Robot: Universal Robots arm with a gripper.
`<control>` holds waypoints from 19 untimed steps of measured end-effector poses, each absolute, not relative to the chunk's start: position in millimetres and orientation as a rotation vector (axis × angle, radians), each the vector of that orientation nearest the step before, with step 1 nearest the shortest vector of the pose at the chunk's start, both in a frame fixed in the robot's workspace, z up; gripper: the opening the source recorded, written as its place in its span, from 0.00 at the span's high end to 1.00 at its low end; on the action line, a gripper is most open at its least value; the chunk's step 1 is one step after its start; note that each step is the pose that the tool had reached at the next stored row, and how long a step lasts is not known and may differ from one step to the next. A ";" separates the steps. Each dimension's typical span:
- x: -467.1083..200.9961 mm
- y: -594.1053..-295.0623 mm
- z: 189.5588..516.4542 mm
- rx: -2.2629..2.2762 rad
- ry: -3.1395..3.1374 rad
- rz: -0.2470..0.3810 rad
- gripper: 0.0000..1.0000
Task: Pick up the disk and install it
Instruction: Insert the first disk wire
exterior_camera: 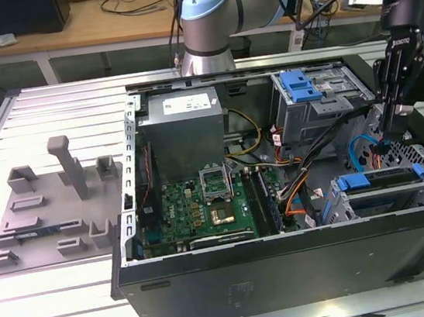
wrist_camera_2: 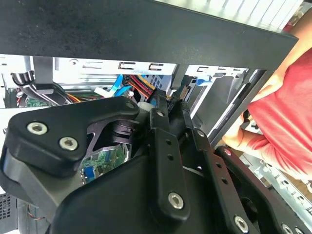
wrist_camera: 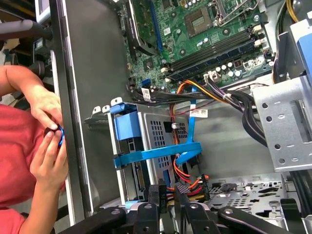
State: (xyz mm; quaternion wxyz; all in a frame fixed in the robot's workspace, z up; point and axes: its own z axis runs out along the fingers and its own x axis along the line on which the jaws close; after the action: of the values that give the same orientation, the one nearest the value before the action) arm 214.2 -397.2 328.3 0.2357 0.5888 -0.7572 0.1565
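The gripper [exterior_camera: 395, 129], whose jaws are mostly closed, hangs inside the computer case [exterior_camera: 290, 273] just above the drive cage [exterior_camera: 374, 204] in its near corner at the exterior view's right, where the disk [exterior_camera: 379, 179] sits slotted, seemingly already home.

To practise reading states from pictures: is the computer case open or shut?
Open. The computer case has no panel over its upward side; the motherboard and cables lie exposed.

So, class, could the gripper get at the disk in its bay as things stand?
Probably yes: the case lies open and the gripper hangs close above the disk, though a blue cable loops nearby.
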 end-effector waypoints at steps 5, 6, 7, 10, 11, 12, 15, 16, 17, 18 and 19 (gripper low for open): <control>212.1 -397.3 327.8 1.618 -2.091 0.441 0.74; 211.9 -397.3 327.7 1.618 -2.093 0.442 0.74; 211.7 -397.3 327.7 1.617 -2.093 0.442 0.74; 211.4 -397.2 327.7 1.614 -2.096 0.441 0.74; 211.4 -397.2 327.7 1.613 -2.097 0.441 0.74; 211.3 -397.2 327.7 1.612 -2.097 0.441 0.74; 211.4 -397.2 327.8 1.612 -2.097 0.441 0.74; 211.4 -397.3 327.7 1.612 -2.097 0.441 0.74; 211.5 -397.3 327.8 1.612 -2.097 0.440 0.74; 211.6 -397.4 327.7 1.611 -2.098 0.440 0.74; 211.6 -397.4 327.7 1.610 -2.098 0.440 0.74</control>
State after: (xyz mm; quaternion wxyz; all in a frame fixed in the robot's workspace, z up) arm 211.6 -397.4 327.7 0.2281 0.5848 -0.7619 0.1597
